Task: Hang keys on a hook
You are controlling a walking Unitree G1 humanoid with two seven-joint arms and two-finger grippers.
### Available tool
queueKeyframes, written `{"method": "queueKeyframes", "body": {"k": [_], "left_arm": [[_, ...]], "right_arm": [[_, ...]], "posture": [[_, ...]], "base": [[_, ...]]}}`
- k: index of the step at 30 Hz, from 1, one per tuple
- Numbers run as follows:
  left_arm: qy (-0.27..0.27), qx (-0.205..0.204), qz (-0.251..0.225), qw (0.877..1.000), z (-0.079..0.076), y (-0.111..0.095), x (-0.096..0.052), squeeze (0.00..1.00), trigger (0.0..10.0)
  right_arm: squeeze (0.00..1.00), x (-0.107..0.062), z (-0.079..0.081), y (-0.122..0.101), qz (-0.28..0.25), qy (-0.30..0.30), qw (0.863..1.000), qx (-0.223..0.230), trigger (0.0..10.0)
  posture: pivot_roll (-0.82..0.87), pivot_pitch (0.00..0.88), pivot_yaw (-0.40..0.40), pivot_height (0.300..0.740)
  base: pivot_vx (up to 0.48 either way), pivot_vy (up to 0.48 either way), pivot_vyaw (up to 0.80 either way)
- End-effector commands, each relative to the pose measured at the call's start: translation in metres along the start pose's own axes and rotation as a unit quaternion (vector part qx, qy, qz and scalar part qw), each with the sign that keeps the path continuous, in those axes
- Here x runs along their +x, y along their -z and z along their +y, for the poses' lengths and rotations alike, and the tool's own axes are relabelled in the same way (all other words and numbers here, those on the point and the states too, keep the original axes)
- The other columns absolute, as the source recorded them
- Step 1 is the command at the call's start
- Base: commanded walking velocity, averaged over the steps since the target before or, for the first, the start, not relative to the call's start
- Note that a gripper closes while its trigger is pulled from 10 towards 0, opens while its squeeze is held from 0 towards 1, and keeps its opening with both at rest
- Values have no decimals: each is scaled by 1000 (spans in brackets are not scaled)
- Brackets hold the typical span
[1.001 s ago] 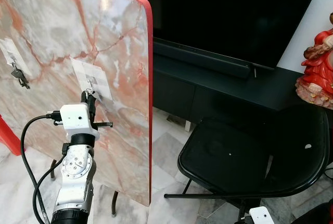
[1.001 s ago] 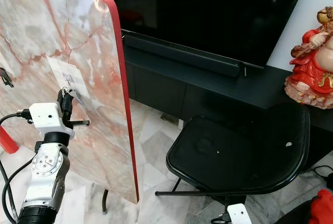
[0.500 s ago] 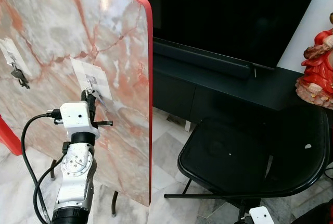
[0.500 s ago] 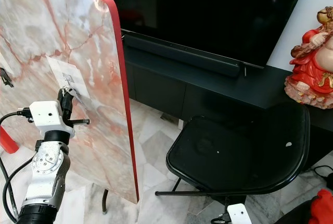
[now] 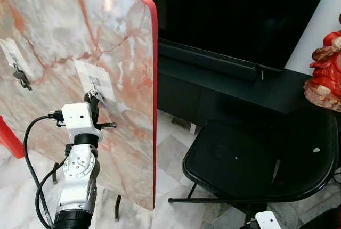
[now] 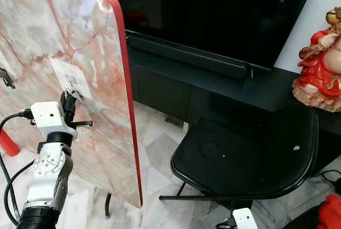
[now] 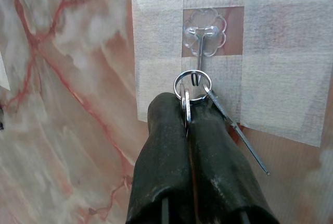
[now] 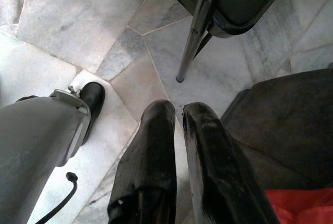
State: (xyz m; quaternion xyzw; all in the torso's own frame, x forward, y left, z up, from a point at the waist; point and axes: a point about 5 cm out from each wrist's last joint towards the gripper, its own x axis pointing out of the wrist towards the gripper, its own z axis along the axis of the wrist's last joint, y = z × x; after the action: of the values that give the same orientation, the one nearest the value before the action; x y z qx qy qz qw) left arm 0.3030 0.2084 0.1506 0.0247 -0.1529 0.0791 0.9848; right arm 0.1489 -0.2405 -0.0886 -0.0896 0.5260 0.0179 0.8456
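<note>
A clear plastic hook (image 7: 204,30) sits on a white patch taped to the upright marble-patterned board (image 5: 64,32). My left gripper (image 7: 186,107) is raised to it and shut on a metal key ring (image 7: 192,85). The hook's wire tip shows inside the ring. A thin key (image 7: 238,134) dangles from the ring to one side. In the left eye view the same gripper (image 5: 91,103) is just under the hook (image 5: 94,84). My right gripper (image 8: 178,110) hangs idle over the floor, fingers together.
Another bunch of keys (image 5: 20,77) hangs on a second hook at the board's left. A black folding chair (image 5: 256,160) stands to the right, before a dark TV cabinet (image 5: 224,88). A red figurine (image 5: 325,66) sits on the cabinet. The floor is marble tile.
Almost nothing: my left gripper stays at the hook, holding the key ring. The head view has shifted by a few pixels.
</note>
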Motion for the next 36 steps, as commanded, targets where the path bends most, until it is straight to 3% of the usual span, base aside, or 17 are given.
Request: {"method": "queueKeyframes", "body": {"k": [1, 12, 13, 14, 15, 16, 27, 36], "left_arm": [[10, -5, -13, 1000, -5, -9, 6, 0, 10000], [20, 0, 16, 1000, -8, 0, 4, 0, 10000], [20, -1, 17, 1000, -8, 0, 3, 373, 10000], [20, -1, 17, 1000, -8, 0, 3, 373, 10000], [20, -2, 19, 1000, -8, 0, 3, 784, 10000], [20, -2, 19, 1000, -8, 0, 3, 1000, 10000], [22, -5, 23, 999, -9, 2, 2, 1000, 10000], [33, -13, 46, 998, -11, 12, -8, 1000, 10000]], "right_arm": [[0, -1, -5, -1, 2, 5, 1000, -2, 10000], [0, 0, -4, -1, 2, 4, 1000, -3, 10000], [0, 0, -4, -2, 2, 4, 1000, -2, 10000], [0, 0, -4, -2, 2, 4, 1000, -2, 10000], [0, 0, -4, -2, 1, 4, 1000, -2, 10000], [0, 0, -4, -2, 1, 4, 1000, -2, 10000], [0, 0, -4, -2, 1, 4, 1000, -1, 10000], [0, 0, -4, -2, 2, 3, 1000, -2, 10000]], "posture": [[54, 0, -72, 740], [56, 0, -70, 740], [56, 0, -70, 740], [56, 0, -70, 740], [56, 0, -70, 740], [56, 0, -70, 740], [55, 0, -69, 740], [56, 0, -70, 740]], "base": [[0, 0, 0], [0, 0, 0], [0, 0, 0], [0, 0, 0], [0, 0, 0], [0, 0, 0], [0, 0, 0], [0, 0, 0]]}}
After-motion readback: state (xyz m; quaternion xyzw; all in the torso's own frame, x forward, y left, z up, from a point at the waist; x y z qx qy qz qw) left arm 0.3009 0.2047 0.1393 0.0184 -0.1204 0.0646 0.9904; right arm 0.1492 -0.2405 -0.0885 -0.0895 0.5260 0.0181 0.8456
